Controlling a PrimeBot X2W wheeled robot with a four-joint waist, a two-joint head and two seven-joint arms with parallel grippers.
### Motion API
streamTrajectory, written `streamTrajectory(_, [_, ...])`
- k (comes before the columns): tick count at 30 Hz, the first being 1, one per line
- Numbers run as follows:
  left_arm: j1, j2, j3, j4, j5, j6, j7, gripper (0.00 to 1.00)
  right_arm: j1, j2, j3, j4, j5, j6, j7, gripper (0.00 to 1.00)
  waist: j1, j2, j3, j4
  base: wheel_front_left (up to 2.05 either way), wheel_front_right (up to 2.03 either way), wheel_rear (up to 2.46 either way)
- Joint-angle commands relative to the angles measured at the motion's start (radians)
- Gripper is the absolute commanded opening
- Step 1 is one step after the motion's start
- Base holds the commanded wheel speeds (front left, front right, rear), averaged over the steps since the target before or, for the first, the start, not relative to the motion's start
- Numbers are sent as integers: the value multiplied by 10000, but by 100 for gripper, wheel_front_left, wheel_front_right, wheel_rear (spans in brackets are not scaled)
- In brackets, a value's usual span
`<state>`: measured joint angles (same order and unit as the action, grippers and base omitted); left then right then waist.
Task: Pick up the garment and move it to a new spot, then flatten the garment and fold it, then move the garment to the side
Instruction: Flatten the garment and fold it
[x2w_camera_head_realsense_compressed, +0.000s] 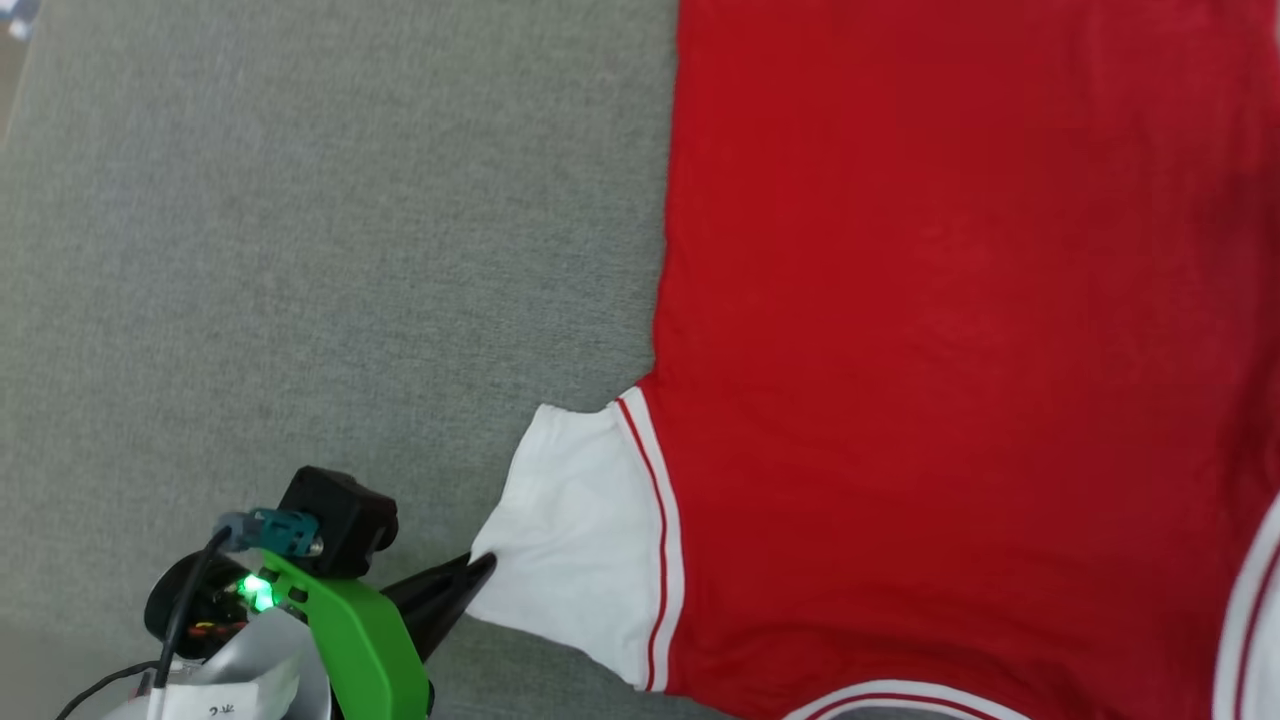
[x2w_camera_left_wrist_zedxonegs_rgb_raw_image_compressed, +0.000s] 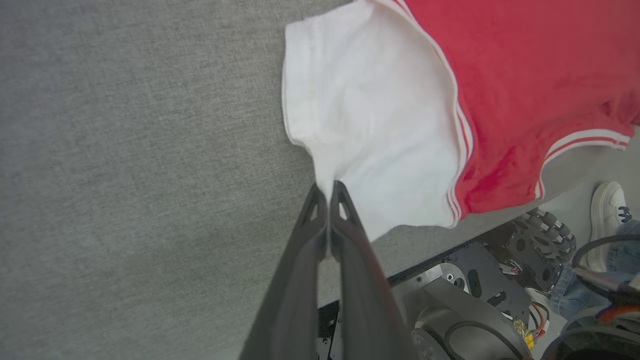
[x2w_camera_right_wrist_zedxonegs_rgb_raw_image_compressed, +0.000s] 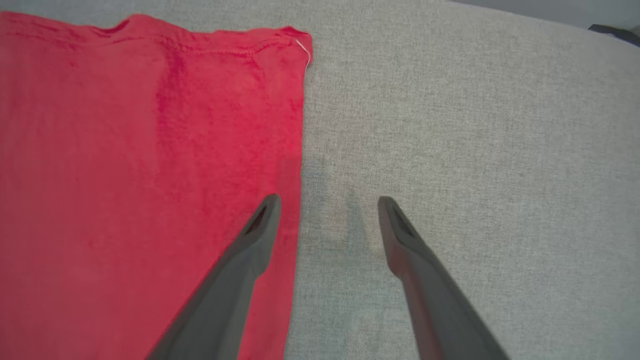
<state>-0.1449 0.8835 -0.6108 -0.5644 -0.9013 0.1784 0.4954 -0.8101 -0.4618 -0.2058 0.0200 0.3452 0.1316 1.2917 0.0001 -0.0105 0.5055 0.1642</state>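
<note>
The garment (x2w_camera_head_realsense_compressed: 950, 330), a red T-shirt with white sleeves and red-and-white trim, lies spread flat on the grey cloth surface (x2w_camera_head_realsense_compressed: 300, 250), plain red side up. Its white sleeve (x2w_camera_head_realsense_compressed: 580, 530) points toward my left gripper (x2w_camera_head_realsense_compressed: 482, 566), which is shut on the sleeve's hem edge (x2w_camera_left_wrist_zedxonegs_rgb_raw_image_compressed: 327, 182). In the right wrist view my right gripper (x2w_camera_right_wrist_zedxonegs_rgb_raw_image_compressed: 327, 202) stands open above the garment's straight side edge (x2w_camera_right_wrist_zedxonegs_rgb_raw_image_compressed: 299, 150), one finger over red fabric (x2w_camera_right_wrist_zedxonegs_rgb_raw_image_compressed: 150, 175), the other over bare cloth.
The grey cloth surface (x2w_camera_right_wrist_zedxonegs_rgb_raw_image_compressed: 475, 150) stretches wide to the garment's left and right. Below its front edge the left wrist view shows the robot's wheeled base (x2w_camera_left_wrist_zedxonegs_rgb_raw_image_compressed: 500, 280) and a person's white shoe (x2w_camera_left_wrist_zedxonegs_rgb_raw_image_compressed: 607, 210).
</note>
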Motion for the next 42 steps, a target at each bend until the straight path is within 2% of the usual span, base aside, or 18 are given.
streamTrajectory(1, [-196,-119,-41,-33,118,-88,7,0,-404,-108,15,224,-231,-9,59,100,-1,105,1231,1112,0,0,0])
streamTrajectory(10, [-389,-481,-274,-89,316,-353,-240,0,-2212,-478,-38,1647,-1255,-9,113,100,-1,105,2020,1800,0,0,0])
streamTrajectory(20, [-644,-841,-312,288,397,-608,-620,0,-2487,-563,55,2734,-1736,-9,-231,100,-1,105,2365,2128,0,0,0])
streamTrajectory(21, [-674,-879,-325,329,410,-630,-642,0,-2429,-583,99,2802,-1724,-9,-222,86,-1,105,2369,2139,0,0,0])
streamTrajectory(22, [-719,-941,-330,382,435,-644,-691,0,-2360,-592,131,2868,-1699,-9,-231,0,-1,105,2363,2143,0,0,0])
streamTrajectory(26, [-792,-1104,-380,570,452,-666,-765,0,-2128,-584,98,3065,-1723,-9,-308,0,-1,105,2224,2111,0,0,0])
streamTrajectory(31, [-782,-1043,-362,753,529,-582,-760,0,-1783,-664,252,3161,-1671,-9,-505,0,-1,105,1848,1939,0,0,0])
streamTrajectory(42, [-564,-1020,-304,1186,323,-334,-706,0,-242,-549,248,3309,-1313,-9,-899,0,-1,105,313,1080,0,0,0])
